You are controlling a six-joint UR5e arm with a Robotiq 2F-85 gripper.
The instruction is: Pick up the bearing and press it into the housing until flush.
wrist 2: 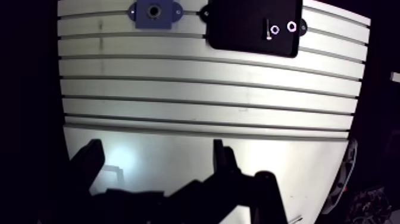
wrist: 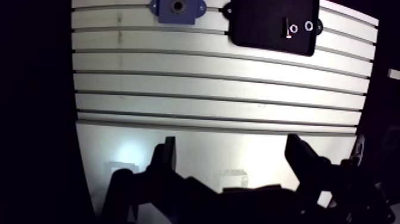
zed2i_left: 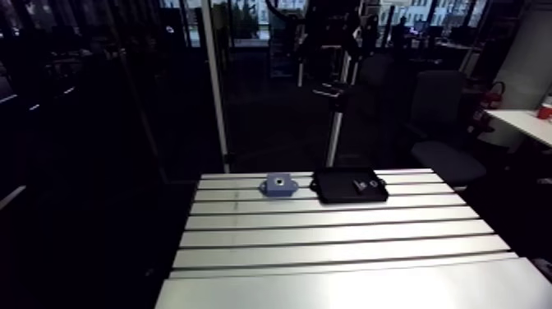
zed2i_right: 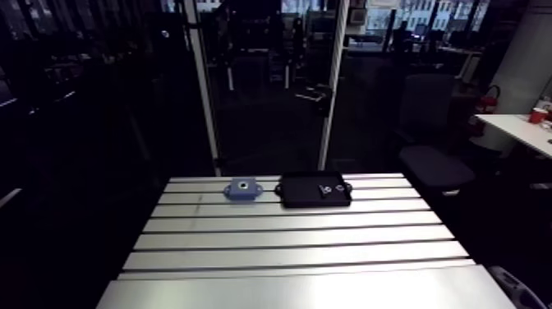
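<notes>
The claw point(wrist: 232, 152) hangs open and empty over the surface point(wrist: 208, 83), well apart from the blue housing point(wrist: 177, 8) beside the black tray point(wrist: 256, 27).

Housing point(wrist: 177, 8): blue block w/ round dark bore at centre and a small lug on each side; sits flat, bore up, at far edge of slotted table point(wrist: 208, 77). Bore holds the bearing.

Bearing point(wrist: 309, 25): small pale ring w/ dark centre, lying flat in the housing's bore. Two nuts and a bolt lie in the black tray.
</notes>
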